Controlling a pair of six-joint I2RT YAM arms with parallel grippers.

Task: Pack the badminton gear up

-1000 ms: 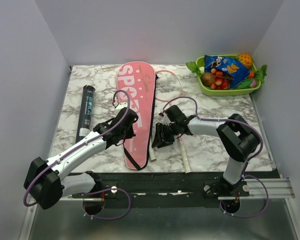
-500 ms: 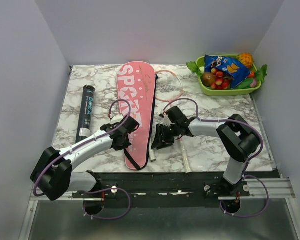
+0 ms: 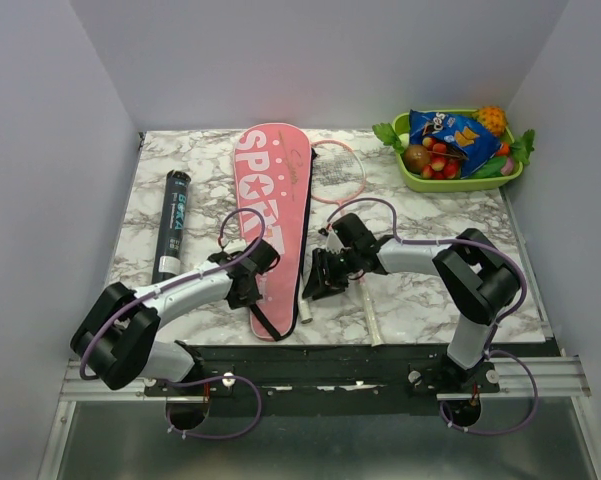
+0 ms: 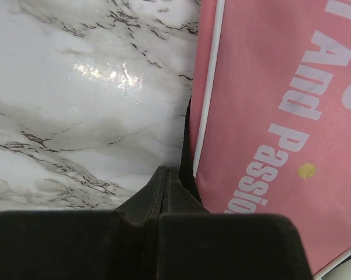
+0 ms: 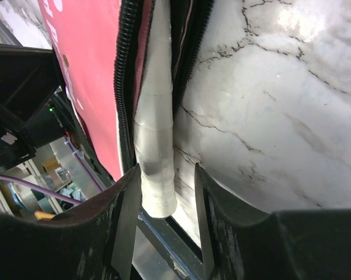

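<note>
The long pink racket bag lies lengthwise mid-table, and a white racket handle pokes from its open near end. My left gripper rests on the bag's left edge. In the left wrist view it is shut, its tips beside the black strap and the pink fabric, with nothing seen between them. My right gripper is open and straddles that handle. The handle touches the left finger and stands clear of the right one. A second pink-framed racket lies to the right of the bag.
A dark blue-labelled tube lies along the left side of the table. The green tray of fruit and snacks sits at the back right corner. The second racket's white handle reaches the table's near edge by my right arm.
My left gripper has come down and toward the near edge, onto the bag's left edge, staying shut. The right gripper has barely moved.
</note>
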